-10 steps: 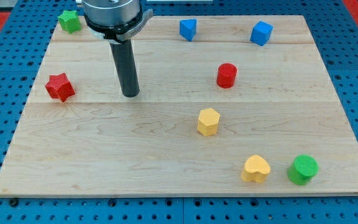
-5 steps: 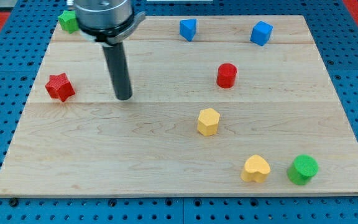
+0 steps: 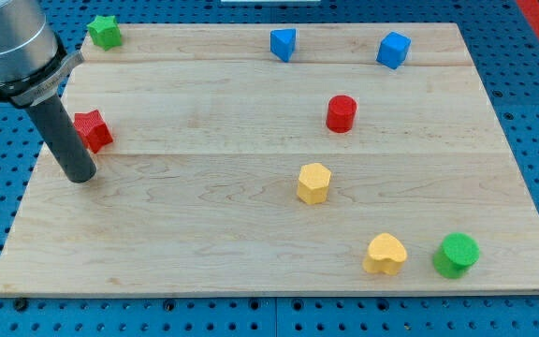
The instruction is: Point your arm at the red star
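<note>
Tip (image 3: pixel 80 175) just below red star (image 3: pixel 94 130), on wooden board (image 3: pixel 251 234)

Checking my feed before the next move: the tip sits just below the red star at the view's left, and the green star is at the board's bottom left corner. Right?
Not quite. My tip does sit just below the red star at the view's left, but the green star is at the board's top left corner, not the bottom left. The camera view shows it.

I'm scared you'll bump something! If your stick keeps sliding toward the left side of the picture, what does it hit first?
Probably nothing. My tip sits just below the red star, so leftward only the board's edge shows.
</note>
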You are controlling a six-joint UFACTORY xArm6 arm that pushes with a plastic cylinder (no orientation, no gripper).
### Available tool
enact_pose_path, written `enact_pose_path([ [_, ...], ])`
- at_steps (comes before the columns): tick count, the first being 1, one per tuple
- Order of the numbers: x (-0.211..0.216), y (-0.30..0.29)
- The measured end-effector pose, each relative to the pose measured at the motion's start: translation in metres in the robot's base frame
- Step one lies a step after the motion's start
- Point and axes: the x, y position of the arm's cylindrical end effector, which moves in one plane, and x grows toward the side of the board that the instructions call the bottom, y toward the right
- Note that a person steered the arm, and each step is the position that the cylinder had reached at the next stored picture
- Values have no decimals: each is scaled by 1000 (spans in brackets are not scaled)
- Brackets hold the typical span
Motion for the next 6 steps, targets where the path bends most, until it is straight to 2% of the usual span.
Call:
enact_pose_path([
  [4,9,0],
  [5,7,-20],
  [6,-16,-24],
])
